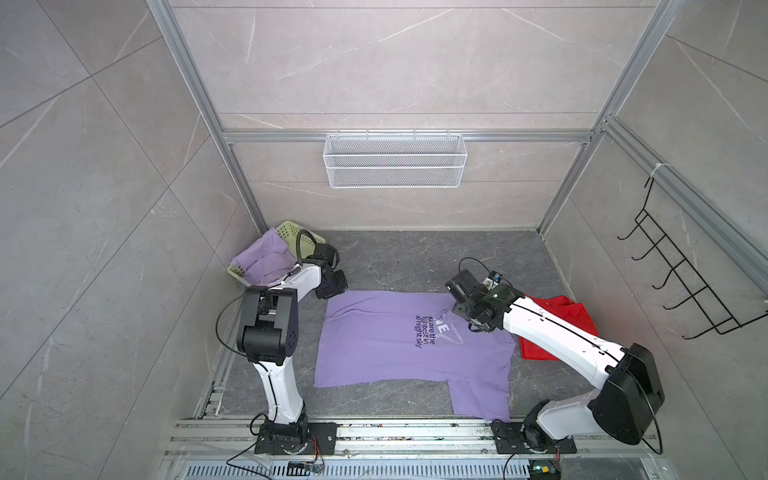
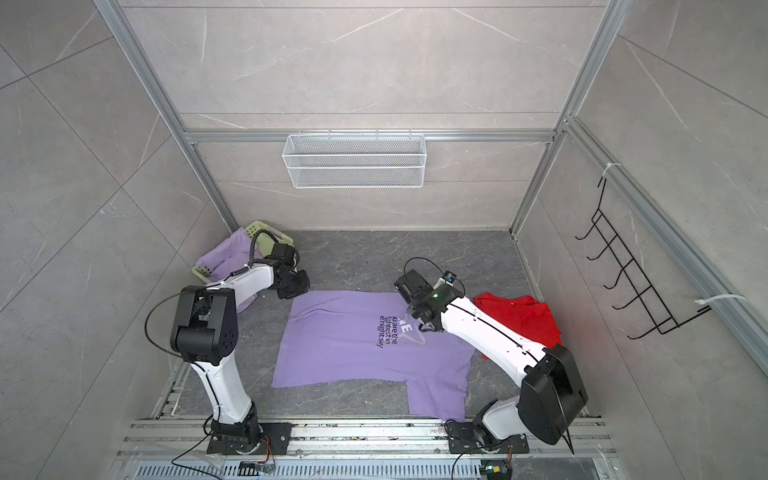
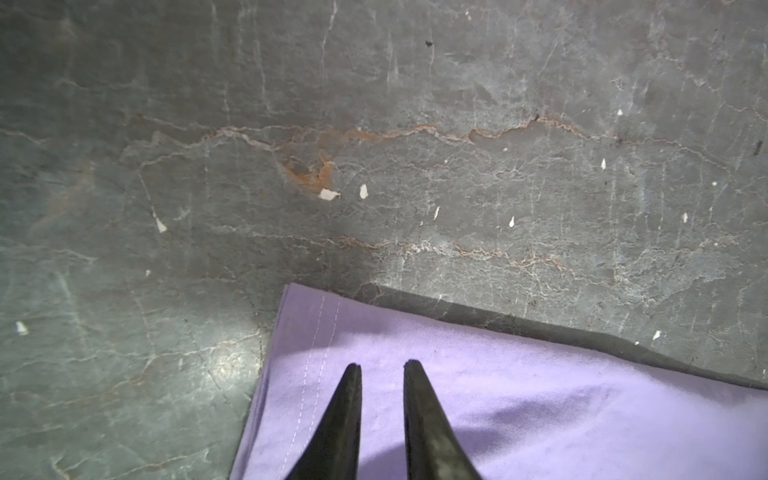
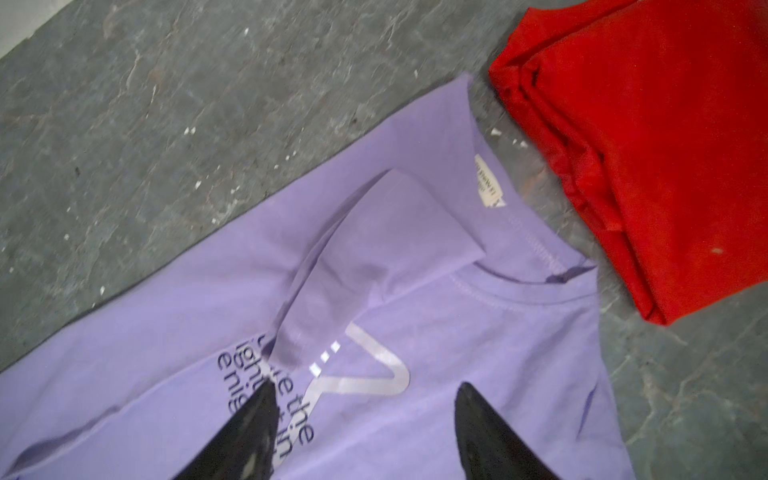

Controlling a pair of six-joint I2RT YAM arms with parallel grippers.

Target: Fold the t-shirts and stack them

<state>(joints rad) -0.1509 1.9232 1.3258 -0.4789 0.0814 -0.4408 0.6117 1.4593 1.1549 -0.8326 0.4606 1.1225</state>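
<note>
Lilac printed t-shirt (image 1: 374,345): laid flat, chest up, at the middle of the grey stone-look tabletop (image 1: 395,257); collar toward 3 o'clock, hem toward 9 o'clock.
Far sleeve (image 4: 374,241): seen folded inward over the print, toward 6 o'clock. The sleeve at 5 o'clock (image 1: 482,395) is left spread, so 1 side fold is judged done.
Right gripper (image 4: 366,385): held just above the chest lettering, jaws spread wide, nothing gripped; judged let go so that the fold lies undisturbed.
Left gripper (image 3: 382,365): poised over the hem corner (image 3: 291,295) at 10 o'clock, fingertips a narrow gap apart, no cloth seen between them; judged placed to steady or lift that corner.
2nd lilac tee (image 1: 266,259): heaped in the pale green basket (image 1: 286,227) at 10 o'clock, not yet folded.
Red garment (image 1: 557,309): folded, just beside the collar at 3 o'clock; judged the likely spot for the stack.
</note>
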